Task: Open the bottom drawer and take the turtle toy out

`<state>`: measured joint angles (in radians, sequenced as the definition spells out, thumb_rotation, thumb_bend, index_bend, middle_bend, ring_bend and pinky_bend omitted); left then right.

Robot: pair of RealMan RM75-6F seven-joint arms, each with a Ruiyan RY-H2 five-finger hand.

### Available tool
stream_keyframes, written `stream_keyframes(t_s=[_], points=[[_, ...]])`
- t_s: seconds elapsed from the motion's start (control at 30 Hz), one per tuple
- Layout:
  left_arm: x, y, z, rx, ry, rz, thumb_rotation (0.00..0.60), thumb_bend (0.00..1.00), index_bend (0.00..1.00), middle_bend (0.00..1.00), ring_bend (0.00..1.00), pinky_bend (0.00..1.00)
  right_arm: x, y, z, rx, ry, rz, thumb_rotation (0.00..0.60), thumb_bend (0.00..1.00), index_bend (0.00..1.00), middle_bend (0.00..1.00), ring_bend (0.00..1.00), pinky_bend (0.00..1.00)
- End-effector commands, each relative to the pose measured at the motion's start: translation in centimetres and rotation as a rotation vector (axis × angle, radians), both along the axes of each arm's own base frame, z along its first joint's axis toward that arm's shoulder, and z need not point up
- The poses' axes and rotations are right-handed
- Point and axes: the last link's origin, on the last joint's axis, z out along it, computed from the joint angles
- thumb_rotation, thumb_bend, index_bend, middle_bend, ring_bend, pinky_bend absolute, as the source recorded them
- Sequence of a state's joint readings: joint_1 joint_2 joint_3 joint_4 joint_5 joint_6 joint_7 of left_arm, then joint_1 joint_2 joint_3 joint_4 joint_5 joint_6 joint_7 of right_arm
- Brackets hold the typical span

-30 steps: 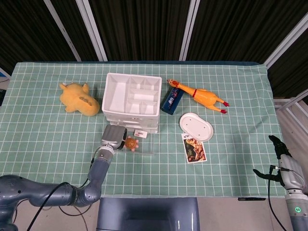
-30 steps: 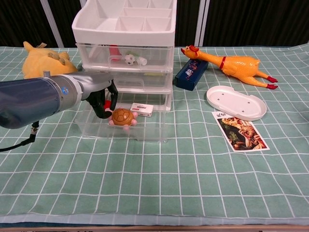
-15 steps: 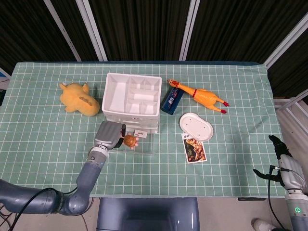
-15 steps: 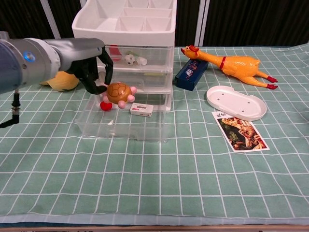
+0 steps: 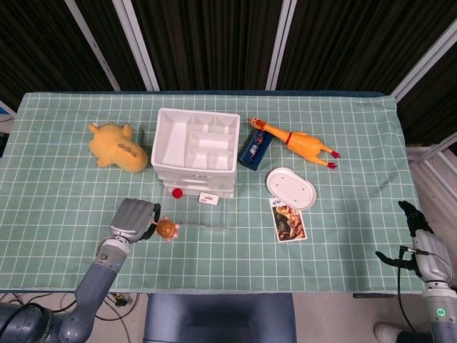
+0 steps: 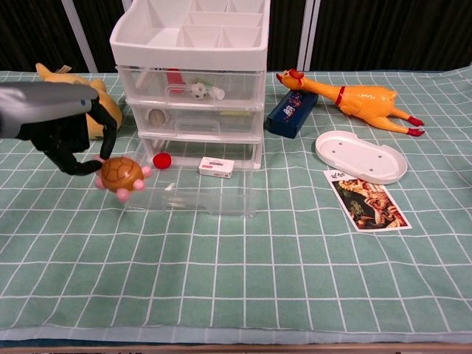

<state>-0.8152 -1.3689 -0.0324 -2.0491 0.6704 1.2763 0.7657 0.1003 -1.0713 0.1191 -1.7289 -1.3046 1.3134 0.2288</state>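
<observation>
The green checked tablecloth [image 5: 343, 236] carries the white drawer unit [image 6: 193, 81], whose clear bottom drawer [image 6: 193, 193] stands pulled out with a red ball [image 6: 162, 159] and a small white box [image 6: 216, 167] inside. The left hand [image 6: 65, 139] hangs left of the drawer's front corner, above the cloth, its dark fingers [image 6: 103, 151] curled down and grasping the turtle toy [image 6: 122, 175], which is outside the drawer and clear of the table. The right hand [image 5: 414, 239] shows at the far right edge past the table, fingers spread and holding nothing.
</observation>
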Motion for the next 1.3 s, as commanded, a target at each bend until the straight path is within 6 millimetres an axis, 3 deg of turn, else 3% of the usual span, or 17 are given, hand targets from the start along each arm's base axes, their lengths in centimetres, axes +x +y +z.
stream_keyframes(t_s=[0.03, 0.23, 0.5, 0.7, 0.8, 0.87, 1.0, 1.1, 1.2, 1.3], points=[[-0.8, -0.6, -0.8, -0.023, 0.017, 0.016, 0.600, 0.52, 0.58, 1.00, 1.00, 1.00, 0.0, 0.0, 0.0, 0.000, -0.002, -0.001, 0.600, 0.13, 0.00, 0.00, 0.00, 0.18], [-2.0, -0.7, -2.1, -0.035, 0.052, 0.035, 0.600, 0.44, 0.53, 1.00, 1.00, 1.00, 0.0, 0.0, 0.0, 0.002, -0.005, -0.002, 0.600, 0.13, 0.00, 0.00, 0.00, 0.18], [-2.7, -0.4, -2.5, -0.026, 0.076, 0.046, 0.600, 0.21, 0.38, 1.00, 1.00, 1.00, -0.1, 0.0, 0.0, 0.003, -0.008, -0.004, 0.600, 0.13, 0.00, 0.00, 0.00, 0.18], [-2.6, -0.5, -1.1, 0.026, 0.022, 0.048, 0.600, 0.19, 0.36, 0.99, 0.99, 1.00, -0.1, 0.0, 0.1, 0.002, -0.008, -0.003, 0.600, 0.13, 0.00, 0.00, 0.00, 0.18], [-3.0, -0.8, 0.6, 0.082, -0.020, 0.046, 0.600, 0.19, 0.33, 0.85, 0.88, 0.97, -0.1, 0.0, 0.1, 0.003, -0.007, -0.002, 0.600, 0.13, 0.00, 0.00, 0.00, 0.18], [-3.7, -1.2, 2.0, 0.137, -0.050, 0.043, 0.600, 0.19, 0.28, 0.69, 0.72, 0.86, -0.1, 0.0, 0.1, 0.003, -0.005, -0.001, 0.600, 0.13, 0.00, 0.00, 0.00, 0.18], [-6.1, -2.8, 5.2, 0.239, -0.092, 0.054, 0.600, 0.19, 0.05, 0.27, 0.30, 0.47, -0.1, 0.0, 0.0, 0.005, 0.006, 0.003, 0.600, 0.13, 0.00, 0.00, 0.00, 0.18], [-8.4, -4.2, 7.2, 0.285, -0.087, 0.085, 0.600, 0.18, 0.00, 0.04, 0.08, 0.23, -0.1, -0.1, 0.0, 0.002, 0.016, 0.004, 0.600, 0.13, 0.00, 0.00, 0.00, 0.18], [-10.7, -5.1, 8.7, 0.356, -0.075, 0.085, 0.600, 0.15, 0.00, 0.00, 0.00, 0.06, -0.1, -0.1, -0.1, 0.000, 0.027, 0.007, 0.600, 0.13, 0.00, 0.00, 0.00, 0.18], [-12.7, -6.1, 9.4, 0.410, -0.077, 0.078, 0.600, 0.12, 0.00, 0.00, 0.00, 0.01, 0.0, 0.0, -0.1, -0.004, 0.038, 0.009, 0.600, 0.13, 0.00, 0.00, 0.00, 0.18]])
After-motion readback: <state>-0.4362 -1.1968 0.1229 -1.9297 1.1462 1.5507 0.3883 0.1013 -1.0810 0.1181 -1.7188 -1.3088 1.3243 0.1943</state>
